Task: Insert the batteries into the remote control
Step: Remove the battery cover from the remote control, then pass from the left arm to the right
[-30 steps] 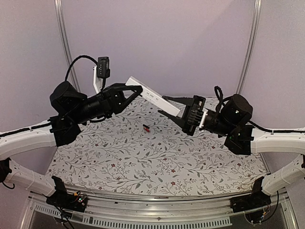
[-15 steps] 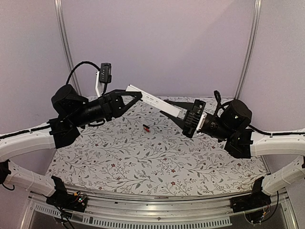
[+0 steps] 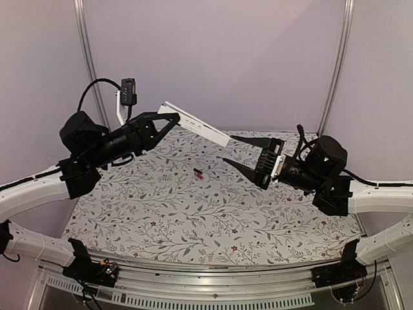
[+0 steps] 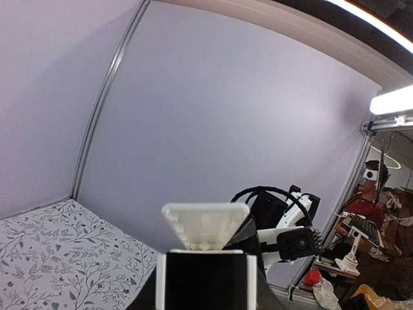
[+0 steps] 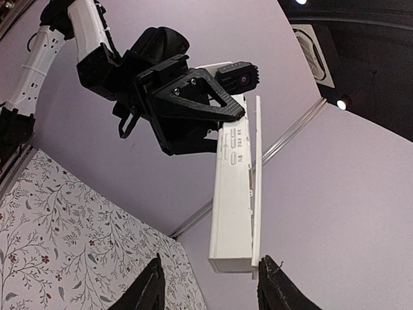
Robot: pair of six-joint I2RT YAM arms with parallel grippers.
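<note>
My left fingers [image 3: 161, 116] clamp one end of the remote control [image 3: 197, 124], high over the table [image 3: 193, 213], presumably to present it; my right fingers [image 3: 242, 166] gape near its free end, holding nothing.

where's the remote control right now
Top view: the remote control is up in the air, left of centre, gripped at one end by the left gripper.

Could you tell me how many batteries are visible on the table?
2: a black and a red battery lie side by side near the middle of the table. Others may be hidden.
</note>
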